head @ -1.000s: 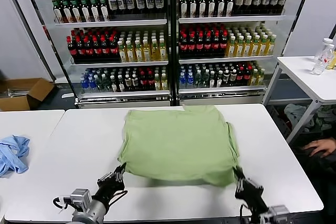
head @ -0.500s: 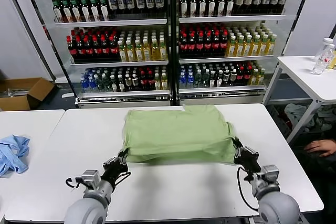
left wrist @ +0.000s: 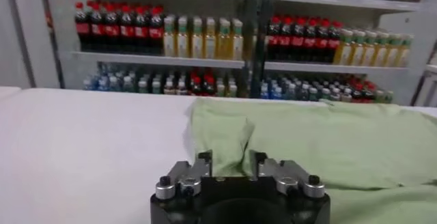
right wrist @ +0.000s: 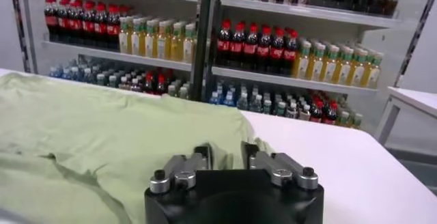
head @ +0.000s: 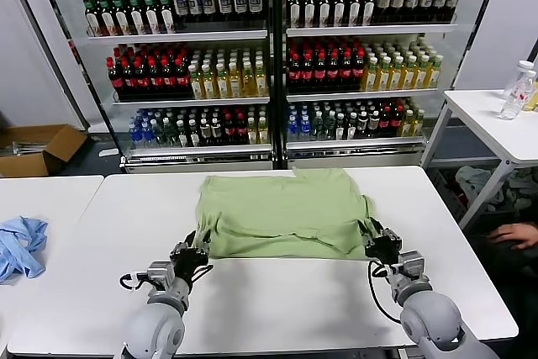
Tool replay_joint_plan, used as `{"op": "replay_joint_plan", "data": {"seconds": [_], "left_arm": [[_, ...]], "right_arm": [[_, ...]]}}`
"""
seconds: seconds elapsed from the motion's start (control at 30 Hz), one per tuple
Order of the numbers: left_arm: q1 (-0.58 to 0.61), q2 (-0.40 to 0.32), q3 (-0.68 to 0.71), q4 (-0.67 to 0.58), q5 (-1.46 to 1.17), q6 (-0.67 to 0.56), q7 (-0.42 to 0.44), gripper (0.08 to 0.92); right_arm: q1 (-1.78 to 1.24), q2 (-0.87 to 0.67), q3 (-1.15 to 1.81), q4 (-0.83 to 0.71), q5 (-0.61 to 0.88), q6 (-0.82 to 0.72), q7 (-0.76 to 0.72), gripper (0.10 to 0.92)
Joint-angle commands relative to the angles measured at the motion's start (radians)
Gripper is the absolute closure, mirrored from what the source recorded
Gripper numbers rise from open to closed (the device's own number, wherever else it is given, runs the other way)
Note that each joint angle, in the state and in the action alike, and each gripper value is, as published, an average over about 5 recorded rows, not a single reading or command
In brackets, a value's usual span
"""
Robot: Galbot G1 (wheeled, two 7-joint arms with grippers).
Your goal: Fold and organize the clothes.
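The light green polo shirt [head: 282, 212] lies on the white table [head: 277, 300], folded over on itself, with its near edge doubled. My left gripper [head: 196, 244] is at the shirt's near left corner and my right gripper [head: 372, 240] is at its near right corner, both low over the table. In the left wrist view the gripper [left wrist: 231, 158] has its jaws apart with a crease of the shirt [left wrist: 307, 136] between them. In the right wrist view the gripper [right wrist: 225, 151] also stands open over the shirt's edge [right wrist: 89, 130]. Collar, placket and mark are hidden.
A light blue garment [head: 18, 245] lies on the neighbouring table at the left. Drink shelves [head: 269, 65] stand behind the table. A side table with a bottle [head: 496, 124] is at the right, a person's hand [head: 513, 233] below it. A cardboard box [head: 38, 149] sits on the floor at the left.
Both grippers carried the shirt's near edge away from me and lowered it onto the far part. The shirt now lies folded and shorter, and the jaws stand apart.
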Motion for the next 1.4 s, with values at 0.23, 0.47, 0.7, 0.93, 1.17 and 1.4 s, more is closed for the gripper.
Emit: {"op": "replay_joint_plan", "data": {"seconds": [0.23,0.47,0.7,0.93,1.17,1.4], "left_arm": [[-0.043,-0.002,0.028,0.105,-0.036,0.020,-0.034,0.343],[-0.014,-0.003,0.024,0.075,-0.083,0.034,-0.008,0.534],[0.058,0.005,0.010,-0.025,-0.120,0.032,0.002,0.742],[0.313,0.030,-0.067,-0.295,-0.122,0.002,-0.012,0.906],[0.561,-0.023,-0.106,-0.486,-0.087,-0.016,-0.023,0.916],[0.681,-0.038,-0.111,-0.551,0.022,0.044,-0.015,0.911]], "right_arm": [[0.037,0.018,-0.028,-0.123,0.126,-0.163,0.042,0.311],[0.022,-0.001,-0.037,-0.108,0.165,-0.135,0.025,0.497],[-0.047,-0.027,-0.022,-0.018,0.157,-0.092,0.006,0.679],[-0.232,-0.036,0.080,0.096,0.030,-0.015,-0.020,0.870],[-0.521,-0.050,0.287,0.275,-0.038,0.010,-0.046,0.889],[-0.604,0.002,0.317,0.335,-0.165,-0.034,-0.064,0.870]]}}
